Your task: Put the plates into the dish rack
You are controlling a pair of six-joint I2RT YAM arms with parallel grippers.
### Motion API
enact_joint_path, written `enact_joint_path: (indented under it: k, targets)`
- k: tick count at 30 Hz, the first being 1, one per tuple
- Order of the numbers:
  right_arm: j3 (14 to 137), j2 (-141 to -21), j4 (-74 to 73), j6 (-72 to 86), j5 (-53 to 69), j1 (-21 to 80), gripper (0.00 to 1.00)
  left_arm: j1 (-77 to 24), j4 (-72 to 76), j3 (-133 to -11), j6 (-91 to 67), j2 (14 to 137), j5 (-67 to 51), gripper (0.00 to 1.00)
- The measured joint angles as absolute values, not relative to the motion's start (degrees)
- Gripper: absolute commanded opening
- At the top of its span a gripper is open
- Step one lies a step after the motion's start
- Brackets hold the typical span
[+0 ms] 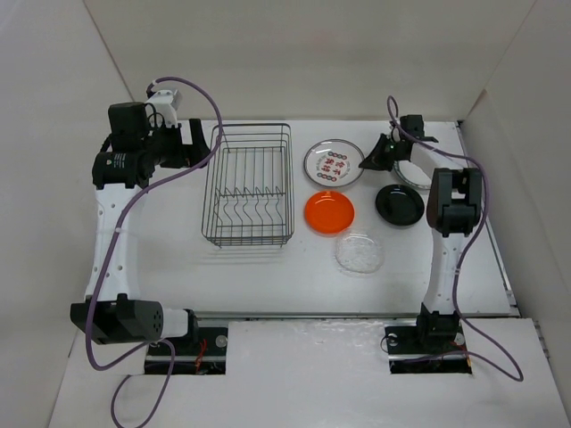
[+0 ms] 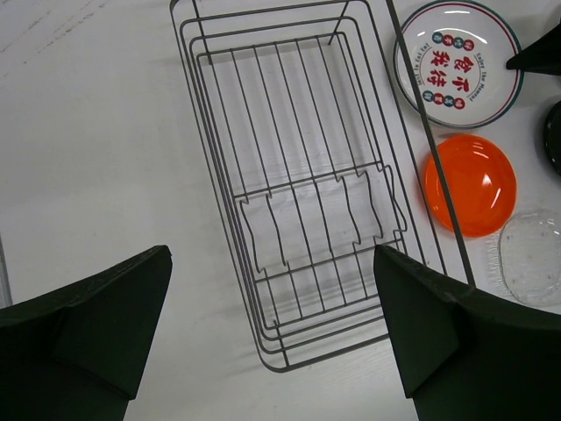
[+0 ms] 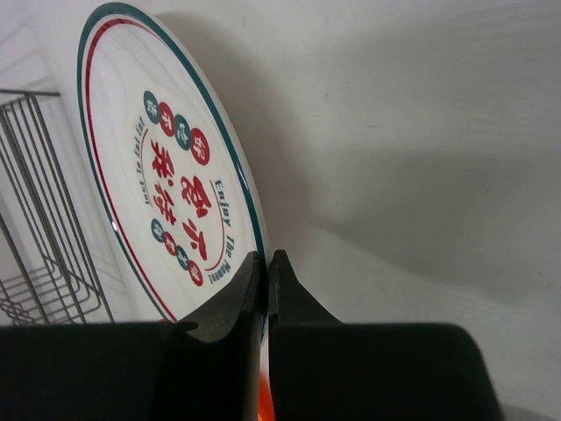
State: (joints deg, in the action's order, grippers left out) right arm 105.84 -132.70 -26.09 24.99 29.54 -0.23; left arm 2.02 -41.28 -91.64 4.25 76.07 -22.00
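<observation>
The right tool point(image 3: 266, 263) is pinching the rim of the red-lettered plate point(image 3: 166, 175), fingers nearly together on its edge, upper centre-right of the top view. The left tool point(image 2: 272, 254) is hanging wide open at the upper left corner of the wire dish rack point(image 1: 248, 183). The orange plate point(image 1: 329, 213), black plate point(image 1: 399, 205) and glass plate point(image 1: 359, 253) are lying on the bench point(image 1: 268, 276) — right of the rack.

- dish rack point(image 1: 248, 192): black wire basket with upright dividers, left of centre.
- white plate with red motifs point(image 1: 334, 163): upper centre, just right of the rack.
- orange plate point(image 1: 329, 213): directly below it.
- black plate point(image 1: 399, 205): right of the orange one.
- clear glass plate point(image 1: 359, 253): lowest.
- pale plate point(image 1: 416, 175): upper right, mostly hidden.
</observation>
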Motion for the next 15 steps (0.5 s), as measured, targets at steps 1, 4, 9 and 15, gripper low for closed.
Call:
enact_joint_path:
  k: [1, 4, 9, 15]
  targets:
    - [105.01, -132.42, -25.43, 25.87, 29.34, -0.40, 0.00, 2.02, -41.25, -91.64, 4.32, 76.07, -22.00, 0.99]
    - [99.29, -128.88, -22.20, 29.65, 27.42, -1.02, 0.00, 2.02, -41.32, -91.85, 4.51, 76.16, -22.26, 0.99]
    - [92.68, -117.89, -18.06, 33.15, 20.32, -1.52, 0.00, 1.41, -40.91, -98.13, 4.60, 80.36, -23.31, 0.96]
    - [89.25, -103.00, -9.30, 32.93, 17.28, -0.67, 0.00, -2.81, -37.89, -108.16, 3.46, 88.66, -27.97, 1.00]
